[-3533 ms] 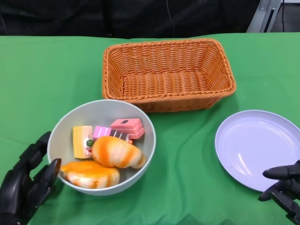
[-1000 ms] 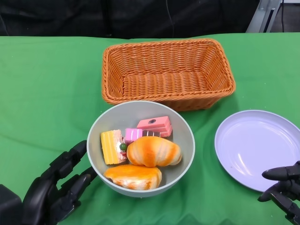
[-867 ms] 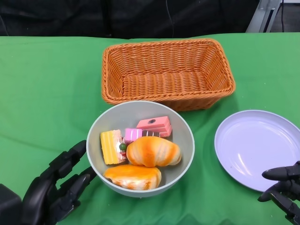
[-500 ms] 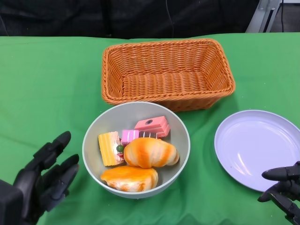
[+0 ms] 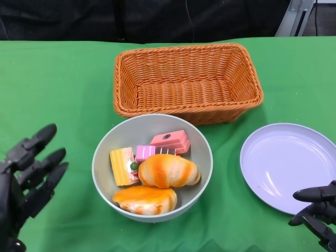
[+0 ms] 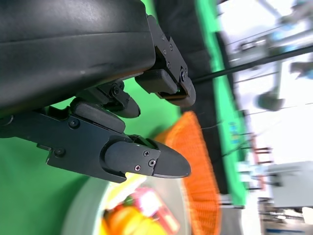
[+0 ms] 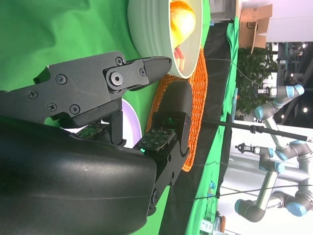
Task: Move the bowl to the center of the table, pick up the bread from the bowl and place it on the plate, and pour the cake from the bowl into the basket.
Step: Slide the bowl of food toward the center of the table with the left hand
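- The grey bowl (image 5: 152,168) sits on the green tabletop (image 5: 63,89) about midway between its left and right edges, toward the near edge, its far rim just in front of the basket.
- Two pieces of bread lie in the bowl: a glazed croissant-like bread (image 5: 168,171) in the middle and a flatter orange bread (image 5: 144,200) against the near wall.
- The cakes rest against the bowl's far and left walls: a yellow cake slice (image 5: 122,166) standing on edge, a small pink striped cake (image 5: 152,152) beside it, and a pink block cake (image 5: 171,142) behind.
- The orange wicker basket (image 5: 188,81) stands toward the far edge, holding nothing.
- The pale lilac plate (image 5: 289,165) lies toward the right edge, well apart from the bowl.
- The left hand (image 5: 26,181) hovers near the near-left corner, fingers spread apart, holding nothing and clear of the bowl.
- The right hand (image 5: 317,212) sits at the near-right corner, fingers loosely apart and empty, its tips over the plate's near rim.
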### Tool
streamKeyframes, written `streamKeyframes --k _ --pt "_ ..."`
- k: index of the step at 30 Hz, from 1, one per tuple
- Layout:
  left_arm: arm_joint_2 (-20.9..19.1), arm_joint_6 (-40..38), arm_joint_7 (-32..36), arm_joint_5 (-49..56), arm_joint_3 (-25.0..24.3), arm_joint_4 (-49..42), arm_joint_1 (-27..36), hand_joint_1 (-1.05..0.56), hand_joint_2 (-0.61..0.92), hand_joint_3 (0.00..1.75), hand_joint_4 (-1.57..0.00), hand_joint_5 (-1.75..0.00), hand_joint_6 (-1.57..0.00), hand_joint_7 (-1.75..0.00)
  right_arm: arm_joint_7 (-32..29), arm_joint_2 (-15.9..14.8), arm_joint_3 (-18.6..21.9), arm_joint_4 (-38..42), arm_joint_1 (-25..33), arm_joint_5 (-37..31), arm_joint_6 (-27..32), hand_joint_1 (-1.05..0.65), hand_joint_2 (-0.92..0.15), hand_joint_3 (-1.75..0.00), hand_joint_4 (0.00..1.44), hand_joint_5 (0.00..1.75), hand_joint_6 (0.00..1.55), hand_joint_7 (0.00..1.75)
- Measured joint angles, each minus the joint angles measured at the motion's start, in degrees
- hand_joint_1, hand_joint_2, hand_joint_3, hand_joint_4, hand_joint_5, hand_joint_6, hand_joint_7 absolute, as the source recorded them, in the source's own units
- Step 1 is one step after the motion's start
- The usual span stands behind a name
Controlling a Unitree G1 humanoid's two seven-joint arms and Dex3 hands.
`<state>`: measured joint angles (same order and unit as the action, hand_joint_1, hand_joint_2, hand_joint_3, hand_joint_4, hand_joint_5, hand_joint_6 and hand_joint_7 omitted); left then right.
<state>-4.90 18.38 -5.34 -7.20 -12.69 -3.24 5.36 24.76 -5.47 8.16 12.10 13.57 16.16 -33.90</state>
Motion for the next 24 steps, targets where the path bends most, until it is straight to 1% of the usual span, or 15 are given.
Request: streamKeyframes --k 2,6,8,12,16,19,22,24 --pt "-0.09 2.95 -0.55 -0.39 -0.70 0.26 0.10 -0.58 0.92 0.12 -0.81 -0.05 -0.71 -0.03 -0.04 0.01 -0.02 0.03 -0.01 -0.20 -0.02 -0.31 -0.92 -0.12 0.69 1.26 0.66 0.82" --pt "-0.93 9.37 -2.27 -0.31 -0.80 0.59 0.54 -0.58 0.92 0.11 -0.85 -0.06 -0.73 -0.03 -0.05 0.20 -0.10 0.02 -0.01 -0.19 -0.01 -0.31 -0.92 -0.12 0.69 1.26 0.66 0.82" --pt "-1.26 12.19 -3.08 -0.20 -0.73 0.62 0.82 -0.55 0.92 0.10 -0.86 -0.05 -0.73 -0.02 -0.05 0.23 -0.12 0.02 -0.01 -0.20 -0.01 -0.30 -0.92 -0.12 0.69 1.26 0.66 0.82" --pt "-2.13 16.96 -6.32 -1.04 0.09 0.35 0.80 -0.56 0.92 0.08 -0.86 -0.04 -0.74 -0.02 -0.05 0.27 -0.16 0.08 -0.15 -0.45 -0.02 -0.30 -0.92 -0.12 0.69 1.26 0.66 0.82" --pt "-2.70 18.94 -7.78 -1.61 0.72 -2.13 -0.05 -0.56 0.92 0.08 -0.88 -0.04 -0.75 -0.02 -0.02 0.45 -0.16 0.19 -0.25 -0.45 -0.15 -0.31 -0.92 -0.12 0.69 1.26 0.65 0.82" --pt "-2.77 19.04 -7.82 -2.09 0.67 -3.96 -0.24 -0.56 0.92 0.08 -0.90 -0.04 -0.76 -0.02 0.21 0.45 -0.16 0.26 -0.36 -0.43 -0.30 -0.31 -0.92 -0.12 0.69 1.26 0.65 0.82" --pt "-1.95 18.30 -8.05 -5.27 0.56 -5.33 -0.31 -0.48 0.92 0.05 -0.98 -0.06 -0.85 -0.04 0.48 0.45 -0.15 0.82 -0.52 -0.43 -0.52 -0.32 -0.92 -0.12 0.69 1.26 0.65 0.82" --pt "-1.05 17.20 -8.67 -8.57 0.49 -6.26 -0.55 -0.45 0.92 0.04 -1.01 -0.07 -0.88 -0.05 0.57 0.45 -0.15 1.20 -0.63 -0.43 -0.78 -0.32 -0.92 -0.12 0.69 1.26 0.65 0.82"
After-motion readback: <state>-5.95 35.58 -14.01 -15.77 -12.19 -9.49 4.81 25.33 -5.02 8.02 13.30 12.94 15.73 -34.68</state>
